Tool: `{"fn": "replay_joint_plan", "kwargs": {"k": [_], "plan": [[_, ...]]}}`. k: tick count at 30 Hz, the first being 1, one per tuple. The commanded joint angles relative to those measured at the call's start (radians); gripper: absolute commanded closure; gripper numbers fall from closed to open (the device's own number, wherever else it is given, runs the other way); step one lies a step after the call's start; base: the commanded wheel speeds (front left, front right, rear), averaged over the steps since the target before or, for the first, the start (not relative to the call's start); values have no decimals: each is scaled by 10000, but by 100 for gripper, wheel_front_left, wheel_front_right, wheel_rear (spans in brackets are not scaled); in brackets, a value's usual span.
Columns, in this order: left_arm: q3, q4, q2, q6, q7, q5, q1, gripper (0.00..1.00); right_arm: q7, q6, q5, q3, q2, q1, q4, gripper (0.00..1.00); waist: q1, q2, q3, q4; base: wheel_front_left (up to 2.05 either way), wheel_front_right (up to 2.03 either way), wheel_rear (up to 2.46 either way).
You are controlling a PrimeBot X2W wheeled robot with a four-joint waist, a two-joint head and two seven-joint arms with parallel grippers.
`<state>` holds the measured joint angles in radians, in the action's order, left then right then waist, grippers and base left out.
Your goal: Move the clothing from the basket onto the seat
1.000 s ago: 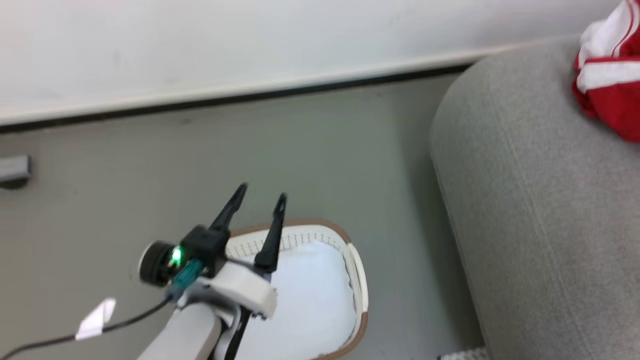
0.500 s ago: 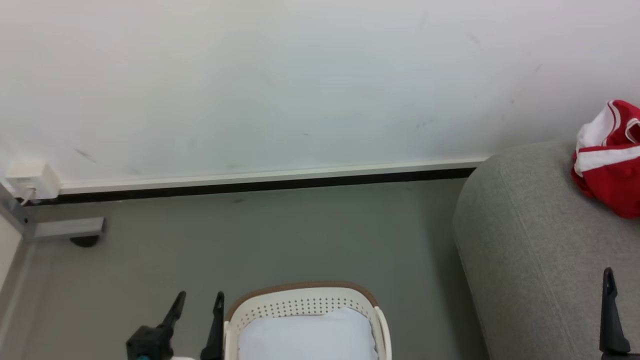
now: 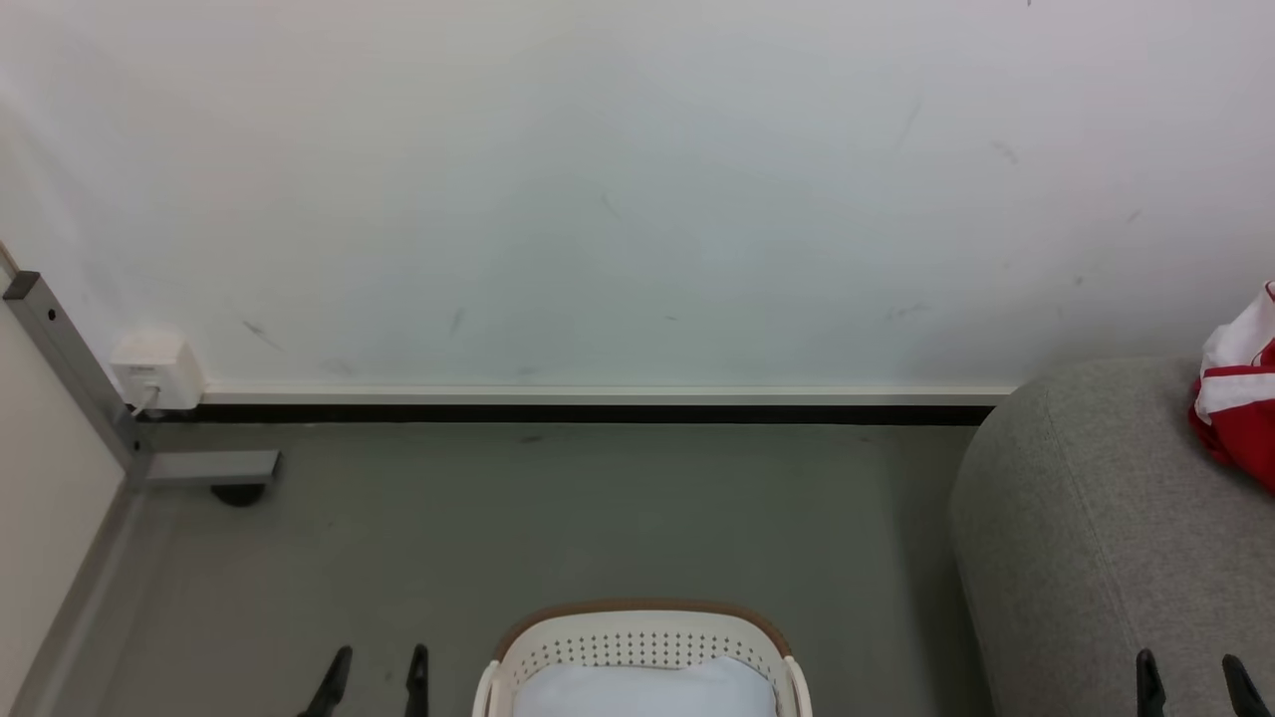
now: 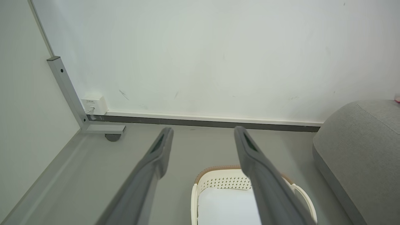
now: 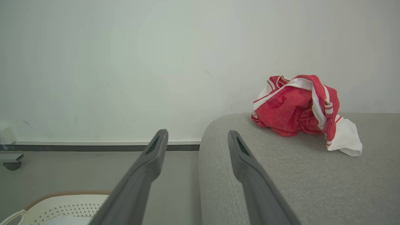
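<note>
The red and white clothing [image 5: 300,109] lies crumpled on the grey seat [image 5: 281,175], near the wall; its edge shows at the right border of the head view [image 3: 1240,413], on the seat [image 3: 1076,538]. The cream basket [image 3: 642,642] with a brown rim stands on the floor at the bottom centre, with a pale white-blue cloth [image 3: 645,689] inside. My left gripper [image 3: 376,669] is open, left of the basket, nothing between its fingers. My right gripper [image 3: 1192,674] is open over the seat's front, well short of the clothing. The basket [image 4: 218,184] lies to the right of the left gripper [image 4: 203,137].
A white wall with a dark baseboard [image 3: 578,410] closes the far side. A grey metal post with a foot and caster [image 3: 199,468] and a white wall box [image 3: 156,370] stand at the far left. Grey floor [image 3: 598,518] lies between the basket and the wall.
The head camera has tilted up, so the whole picture has shifted down. Both grippers now show only their fingertips at the bottom edge, still open.
</note>
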<state>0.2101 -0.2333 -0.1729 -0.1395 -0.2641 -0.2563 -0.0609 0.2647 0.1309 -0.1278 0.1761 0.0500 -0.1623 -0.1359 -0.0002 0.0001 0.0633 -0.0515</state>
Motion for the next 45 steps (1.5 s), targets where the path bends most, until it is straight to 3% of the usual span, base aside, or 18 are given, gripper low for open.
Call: {"fn": "replay_joint_plan", "kwargs": {"k": [1,13,27,28,33,45], "plan": [[-137,-73,65,132,-4,208,-119,0,-5,-1,-148,-52,11,-105,-162,0,2,-1,52,-7,0,0,0],[-642,-521,490,928,-5,841,261,0,-5,-1,-77,-273,11,109,-495,0,2,-1,52,123,0,0,0],[-1067,-732,835,1339,-7,1132,337,0,-5,-1,-40,-257,12,186,-496,0,2,-1,-113,343,0,0,0],[-1068,-727,849,1324,2,1092,274,100,-2,0,-98,-272,-2,98,-514,100,2,-1,-113,345,0,0,0],[-1028,-1155,973,1320,51,1032,49,100,-36,0,-156,-300,-153,-15,-954,100,3,-1,-118,351,0,0,0],[-1414,-1001,1012,1545,677,-1322,352,100,-657,0,-2529,-335,-122,454,-981,100,3,-1,-171,367,0,0,0]]}}
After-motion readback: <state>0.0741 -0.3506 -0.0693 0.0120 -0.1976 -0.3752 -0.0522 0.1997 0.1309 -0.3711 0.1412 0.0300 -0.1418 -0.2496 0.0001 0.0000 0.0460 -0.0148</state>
